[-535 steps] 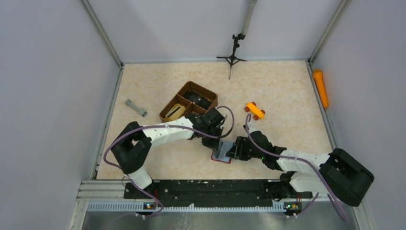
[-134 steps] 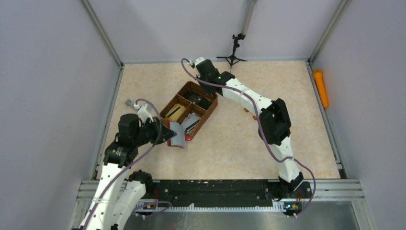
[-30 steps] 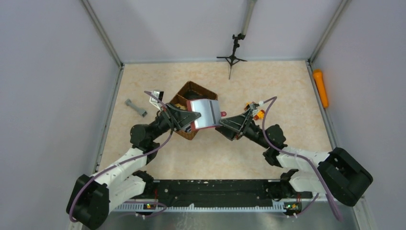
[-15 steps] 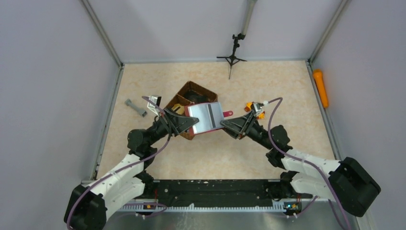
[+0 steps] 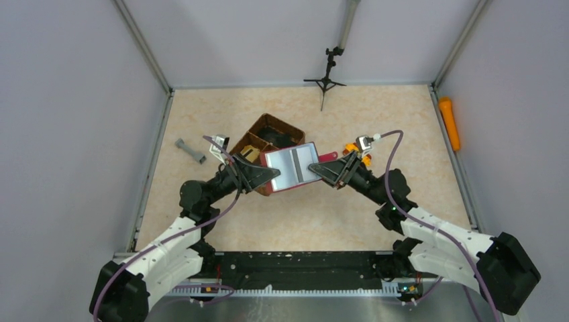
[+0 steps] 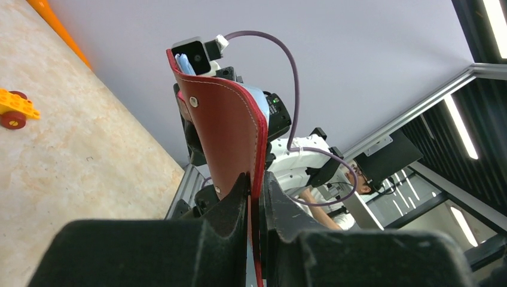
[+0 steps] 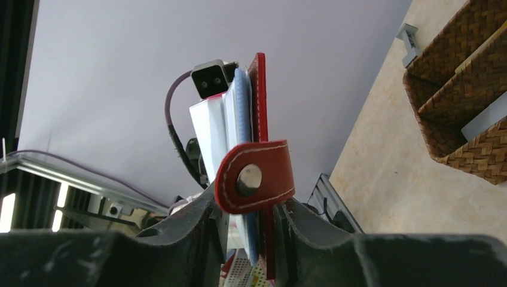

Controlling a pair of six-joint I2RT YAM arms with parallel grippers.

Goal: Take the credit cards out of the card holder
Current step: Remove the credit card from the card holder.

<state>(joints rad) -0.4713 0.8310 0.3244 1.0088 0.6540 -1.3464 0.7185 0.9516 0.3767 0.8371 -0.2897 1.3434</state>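
The dark red card holder [image 5: 290,188] hangs in the air between both arms, in front of the basket. A silver-grey card [image 5: 292,166] faces up in it, and its snap tab [image 5: 327,157] points right. My left gripper [image 5: 272,176] is shut on the holder's left flap [image 6: 230,137], pinched at the fingertips [image 6: 256,182]. My right gripper [image 5: 318,168] is closing from the right. In the right wrist view its fingers [image 7: 245,209] press the silver-grey card [image 7: 209,137], a bluish card [image 7: 241,113] and the red flap [image 7: 259,95] together, just under the snap tab [image 7: 257,176].
The brown woven basket [image 5: 265,134] stands behind the holder, with cards in its compartments [image 7: 466,107]. A yellow toy car [image 5: 360,153] sits by the right arm. A grey dumbbell-shaped piece [image 5: 190,150] lies left. An orange cylinder [image 5: 448,123] lies along the right wall, and a small tripod [image 5: 327,74] stands at the back.
My right gripper has moved in and is closing its jaws on the holder's right edge. The holder has been lifted up, still in my left gripper.
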